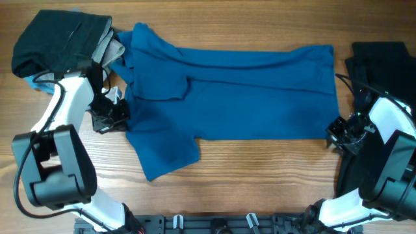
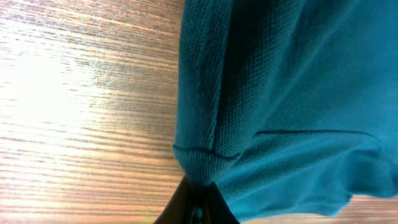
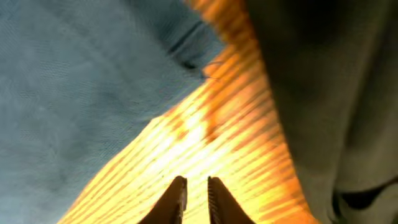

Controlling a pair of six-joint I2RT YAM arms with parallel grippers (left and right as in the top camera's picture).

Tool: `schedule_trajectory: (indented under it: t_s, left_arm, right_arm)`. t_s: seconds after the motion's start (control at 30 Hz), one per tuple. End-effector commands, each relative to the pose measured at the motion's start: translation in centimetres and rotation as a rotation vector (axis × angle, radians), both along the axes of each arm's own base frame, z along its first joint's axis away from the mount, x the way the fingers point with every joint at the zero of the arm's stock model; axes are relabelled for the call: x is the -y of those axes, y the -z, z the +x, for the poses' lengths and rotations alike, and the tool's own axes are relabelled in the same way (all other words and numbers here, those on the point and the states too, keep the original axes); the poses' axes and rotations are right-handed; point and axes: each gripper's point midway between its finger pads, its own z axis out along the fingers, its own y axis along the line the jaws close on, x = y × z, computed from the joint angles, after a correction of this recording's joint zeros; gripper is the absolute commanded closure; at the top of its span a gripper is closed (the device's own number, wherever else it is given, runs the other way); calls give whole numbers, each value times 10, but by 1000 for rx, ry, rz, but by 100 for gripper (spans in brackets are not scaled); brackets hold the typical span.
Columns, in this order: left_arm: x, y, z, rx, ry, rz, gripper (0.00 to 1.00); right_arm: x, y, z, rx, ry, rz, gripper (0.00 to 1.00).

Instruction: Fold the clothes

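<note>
The large royal-blue T-shirt (image 1: 247,91) lies spread across the middle of the table, its upper part folded over and one sleeve (image 1: 166,153) sticking out toward the front left. My left gripper (image 1: 110,118) is at the shirt's left edge, shut on a bunched hem of the blue fabric (image 2: 205,155), with the jaw tips (image 2: 196,202) pinching it just above the wood. My right gripper (image 1: 338,133) is beside the shirt's front right corner (image 3: 186,56). Its jaws (image 3: 194,186) are a narrow gap apart, empty, over bare wood.
A black garment pile (image 1: 58,39) with a grey one (image 1: 114,49) and a bit of light blue (image 1: 36,83) sits at the back left. Another black garment (image 1: 383,55) lies at the right edge; in the right wrist view it looks dark grey (image 3: 336,93).
</note>
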Motion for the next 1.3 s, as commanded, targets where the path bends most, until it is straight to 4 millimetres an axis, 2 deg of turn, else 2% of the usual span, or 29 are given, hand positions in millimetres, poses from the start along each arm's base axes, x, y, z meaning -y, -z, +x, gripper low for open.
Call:
schedule_trajectory:
  t_s: [0.0, 0.03, 0.1, 0.17, 0.2, 0.23, 0.27, 0.3, 0.33, 0.4, 0.43, 0.5, 0.57, 0.6, 0.73, 0.8, 0.83, 0.87, 0.9, 0.93, 1.0, 1.03, 1.1, 1.17, 1.2, 1.27]
  left_arm:
    - [-11, -11, -11, -8, -1, 59, 96]
    - [-13, -13, -16, -26, -2, 79, 96]
    - [-13, -13, -18, -38, -18, 79, 96]
    - [-12, -14, -23, -61, -25, 77, 96]
    - [-12, -15, -24, -66, -25, 76, 96]
    - [-12, -15, -24, -65, -32, 77, 96]
    - [-12, -14, -22, -59, -41, 79, 96]
    - [-12, -14, -19, -46, -44, 77, 76]
    - [-12, -13, -17, -37, -45, 75, 72]
    - [-9, -17, -1, 23, -51, 55, 70]
    - [-10, -22, 9, 57, -52, 55, 70]
    - [-11, -40, 32, 135, -55, 49, 74]
    - [-7, -59, 60, 241, -57, 13, 92]
    - [-2, -66, 74, 299, -53, -16, 95]
    - [16, -76, 106, 437, -10, -66, 94]
    - [28, -78, 115, 477, 30, -69, 84]
    - [37, -79, 119, 496, 66, -71, 83]
    - [46, -79, 122, 516, 120, -68, 82]
    - [52, -78, 124, 527, 158, -58, 83]
    - [59, -72, 128, 530, 195, -27, 88]
    - [66, -57, 132, 512, 223, 3, 94]
    - [71, -45, 134, 495, 235, -1, 96]
    - [78, -14, 139, 450, 249, -8, 96]
    - [74, 23, 143, 391, 209, 6, 96]
    - [70, 36, 143, 368, 181, 13, 96]
    - [68, 52, 144, 340, 135, 12, 96]
  right_arm:
    - [21, -24, 20, 69, 14, -96, 53]
    - [24, -35, 32, 110, -8, -98, 52]
    - [18, -63, 65, 268, -122, -34, 48]
    - [-3, -87, 93, 440, -230, 79, 39]
    - [-12, -92, 99, 484, -237, 127, 34]
    - [-18, -92, 100, 493, -236, 158, 35]
    - [-21, -88, 98, 478, -233, 164, 37]
    - [-26, -80, 95, 467, -241, 170, 48]
    - [-30, -74, 93, 459, -246, 176, 57]
    - [-37, -47, 81, 405, -190, 169, 87]
    - [-37, -33, 76, 382, -143, 152, 93]
    - [-32, -5, 59, 331, -58, 104, 96]
    - [-19, 13, 38, 263, 13, 29, 96]
    - [-12, 15, 33, 242, 38, 2, 96]
    - [15, 17, 11, 186, 140, -35, 96]
    - [23, 10, 5, 180, 192, -14, 95]
    - [28, 1, 13, 220, 181, 8, 88]
    - [31, -15, 28, 296, 142, 40, 84]
    - [31, -35, 47, 388, 87, 71, 80]
    - [29, -65, 71, 507, 25, 100, 76]
    - [20, -114, 106, 714, -81, 156, 78]
    - [16, -142, 125, 821, -132, 168, 84]
    - [1, -171, 158, 966, -216, 158, 95]
    - [-26, -165, 180, 978, -307, 154, 96]
    - [-40, -155, 188, 960, -350, 149, 96]
    - [-78, -122, 211, 910, -418, 169, 95]
